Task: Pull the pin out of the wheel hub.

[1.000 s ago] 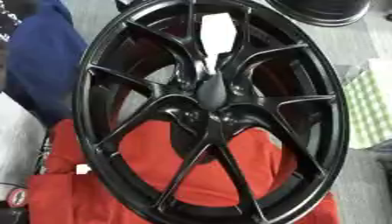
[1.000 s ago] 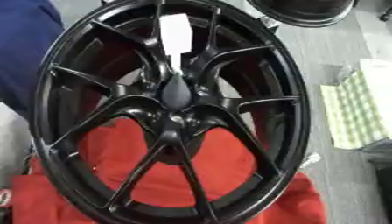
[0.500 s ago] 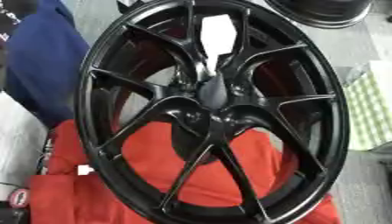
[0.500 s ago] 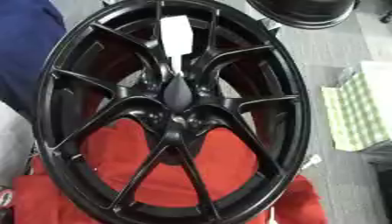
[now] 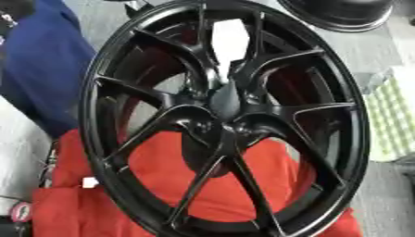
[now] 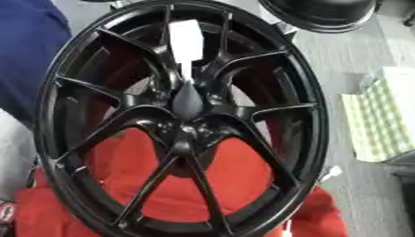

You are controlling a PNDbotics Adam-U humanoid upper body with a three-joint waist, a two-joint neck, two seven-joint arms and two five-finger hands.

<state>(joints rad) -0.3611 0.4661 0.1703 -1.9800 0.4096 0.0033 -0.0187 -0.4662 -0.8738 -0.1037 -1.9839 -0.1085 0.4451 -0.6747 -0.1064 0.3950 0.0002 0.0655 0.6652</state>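
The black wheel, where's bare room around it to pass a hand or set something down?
Free: the grey floor right of the wheel, between the second black rim above and the green checked cloth. Crowded: red cloth below, blue fabric left. Gaps between spokes are wide.

Glossy black wheel hub point(image 5: 227, 120), lying flat, over red cloth

Matte black tapered shape point(image 5: 225, 99), rounded below, pointed above; whether a hand, unclear.
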